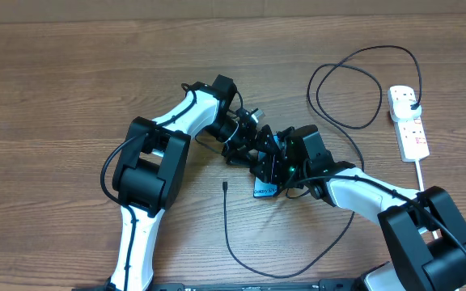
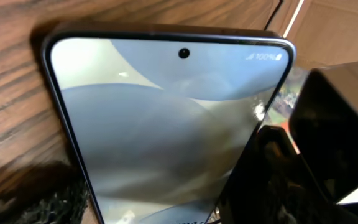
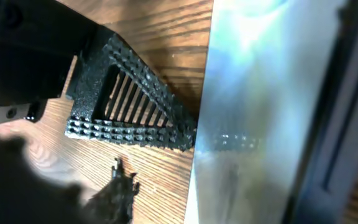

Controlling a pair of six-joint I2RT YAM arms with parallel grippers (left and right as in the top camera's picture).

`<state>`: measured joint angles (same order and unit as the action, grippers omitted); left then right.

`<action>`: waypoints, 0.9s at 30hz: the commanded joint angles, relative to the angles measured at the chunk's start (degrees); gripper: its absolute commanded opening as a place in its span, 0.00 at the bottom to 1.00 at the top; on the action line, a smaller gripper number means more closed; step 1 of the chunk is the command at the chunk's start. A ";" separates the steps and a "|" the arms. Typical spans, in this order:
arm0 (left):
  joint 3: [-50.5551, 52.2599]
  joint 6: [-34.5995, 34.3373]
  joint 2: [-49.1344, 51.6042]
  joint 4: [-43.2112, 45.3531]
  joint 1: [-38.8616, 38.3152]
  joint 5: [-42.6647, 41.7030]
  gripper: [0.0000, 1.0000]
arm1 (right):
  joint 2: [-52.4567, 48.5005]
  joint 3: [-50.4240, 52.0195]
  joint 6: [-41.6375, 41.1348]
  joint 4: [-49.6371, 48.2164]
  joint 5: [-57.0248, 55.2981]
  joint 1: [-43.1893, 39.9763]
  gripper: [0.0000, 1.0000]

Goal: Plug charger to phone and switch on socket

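One slim phone (image 2: 166, 124), screen lit pale blue; edges dark.

Table (image 1: 63, 73) matt wood grain; phone (image 2: 160, 130) screen glossy.

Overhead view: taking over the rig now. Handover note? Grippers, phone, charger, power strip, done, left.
Left gripper: at the slim phone with the lit light-blue screen, grip unclear.
Right gripper: at the same phone from the opposite side, grip unclear.
Thin black charger cable: connector tip lies loose on the wooden table near the phone; black plug appears seated in the white power strip, far right.
Done: apparently the plug only.
Left: connector into phone, strip switched on; whether it is on already is unreadable.
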<state>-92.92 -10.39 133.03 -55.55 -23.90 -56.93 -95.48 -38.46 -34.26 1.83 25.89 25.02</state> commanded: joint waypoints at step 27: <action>3.08 -0.83 5.40 2.84 -1.44 16.39 0.99 | 1.90 -0.28 0.22 2.03 9.73 -4.81 0.04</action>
<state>-92.95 -13.78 132.40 -54.59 -24.51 -55.09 -95.53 -38.44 -34.15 4.10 30.87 21.80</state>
